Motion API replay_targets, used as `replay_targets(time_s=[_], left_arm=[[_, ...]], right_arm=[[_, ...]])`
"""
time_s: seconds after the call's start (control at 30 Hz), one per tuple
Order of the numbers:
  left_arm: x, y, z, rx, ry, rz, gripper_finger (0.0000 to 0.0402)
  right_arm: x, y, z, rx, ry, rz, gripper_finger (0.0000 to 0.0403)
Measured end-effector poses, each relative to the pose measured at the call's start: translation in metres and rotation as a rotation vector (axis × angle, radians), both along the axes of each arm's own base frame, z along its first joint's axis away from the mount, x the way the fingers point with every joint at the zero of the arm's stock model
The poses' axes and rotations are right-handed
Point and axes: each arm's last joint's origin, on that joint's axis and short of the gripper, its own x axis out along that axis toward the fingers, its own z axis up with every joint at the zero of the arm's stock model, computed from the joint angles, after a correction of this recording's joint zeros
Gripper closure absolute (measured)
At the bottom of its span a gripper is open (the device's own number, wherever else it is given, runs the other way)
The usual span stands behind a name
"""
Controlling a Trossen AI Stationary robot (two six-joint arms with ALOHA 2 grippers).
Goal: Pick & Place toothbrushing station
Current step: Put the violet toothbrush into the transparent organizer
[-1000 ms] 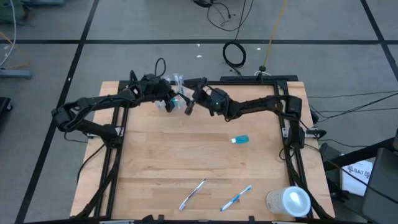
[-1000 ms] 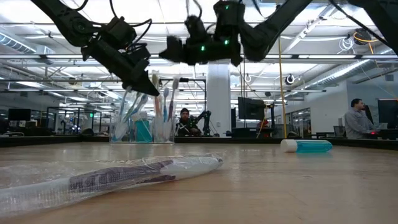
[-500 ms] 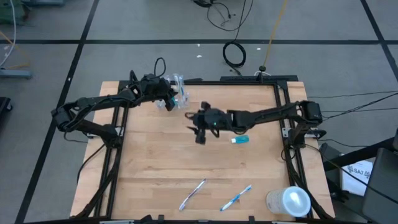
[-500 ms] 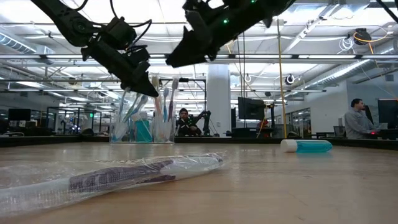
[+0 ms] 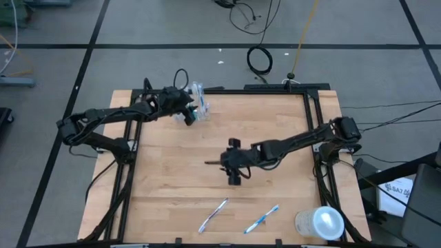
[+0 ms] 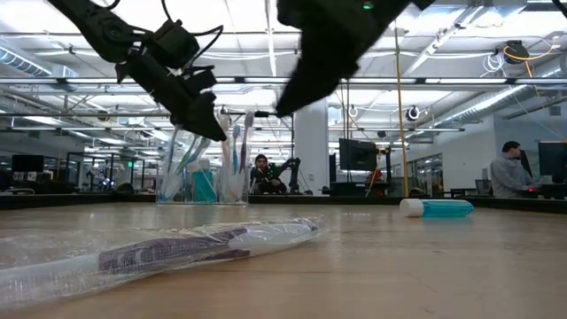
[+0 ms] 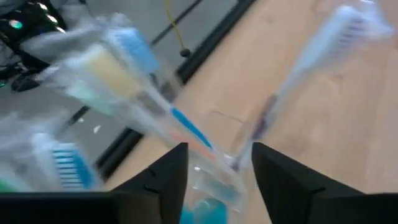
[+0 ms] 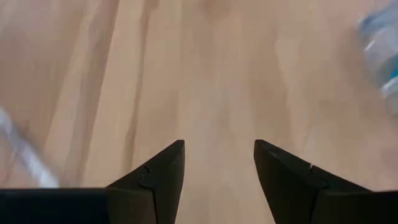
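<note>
Two toothbrushes [image 5: 213, 215] near table front, toothpaste tube [image 6: 436, 208] only visible low.

A whitish translucent cylinder [image 5: 320, 224] stands at the wooden table's [image 5: 172, 172] near right corner.

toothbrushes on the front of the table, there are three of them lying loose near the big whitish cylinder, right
Not quite: the high view shows two loose toothbrushes, not three. One toothbrush lies near the table's front edge and a second toothbrush lies beside it, closer to the whitish cylinder at the front right corner. The other brushes stand in the clear cup at the back.
</note>
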Motion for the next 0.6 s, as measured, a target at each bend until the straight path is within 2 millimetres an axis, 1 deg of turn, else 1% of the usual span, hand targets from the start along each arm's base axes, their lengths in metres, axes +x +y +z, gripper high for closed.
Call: replay_targets(time_s=[0.07,0.17,0.23,0.3,0.4,0.5,0.6], left_arm=[[0.0,-0.004,0.004,-0.006,0.013,-0.01,0.0203],[-0.002,-0.01,0.013,-0.001,0.061,0.026,0.0186],[-0.005,-0.014,0.019,-0.013,0.098,0.047,0.018],[-0.006,-0.02,0.028,-0.037,0.092,0.056,0.0179],[-0.01,-0.031,0.034,-0.091,0.071,0.014,0.0183],[-0.007,-0.044,0.04,-0.13,0.027,-0.082,0.0192],[-0.004,-0.058,0.044,-0.143,0.0,-0.165,0.0205]], right_arm=[[-0.008,0.006,-0.006,-0.004,0.087,0.006,0.0218],[-0.02,0.014,-0.014,0.007,0.218,-0.021,0.0218],[-0.028,0.018,-0.017,0.021,0.286,-0.051,0.0218],[-0.034,0.024,-0.019,0.025,0.335,-0.066,0.0218],[-0.04,0.032,-0.021,0.017,0.369,-0.052,0.0218],[-0.042,0.039,-0.02,0.001,0.368,-0.014,0.0218],[-0.039,0.043,-0.019,0.01,0.329,0.002,0.0218]])
